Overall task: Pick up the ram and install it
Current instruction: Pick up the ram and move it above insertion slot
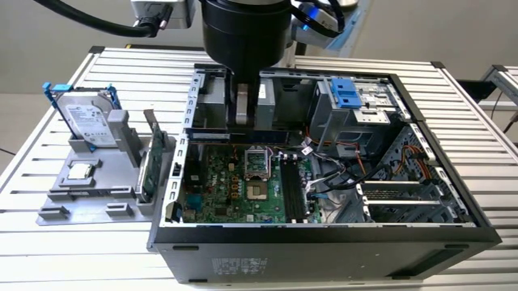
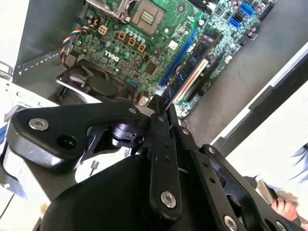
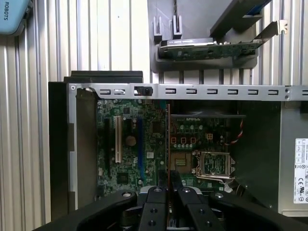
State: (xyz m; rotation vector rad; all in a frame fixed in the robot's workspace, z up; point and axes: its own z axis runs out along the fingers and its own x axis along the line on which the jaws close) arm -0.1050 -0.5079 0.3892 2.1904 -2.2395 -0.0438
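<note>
The gripper (image 3: 168, 174) fingers were clamped on the ram (image 2: 192, 61), edge-on above the motherboard (image 3: 127, 120), one end very close to the case rim (image 3: 202, 91).

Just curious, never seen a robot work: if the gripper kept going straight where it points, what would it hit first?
The gripper holds the ram, which would likely meet the green motherboard first, beside the processor socket; depth unclear.

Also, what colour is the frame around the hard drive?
Blue; the frame shows best in the exterior view.
</note>
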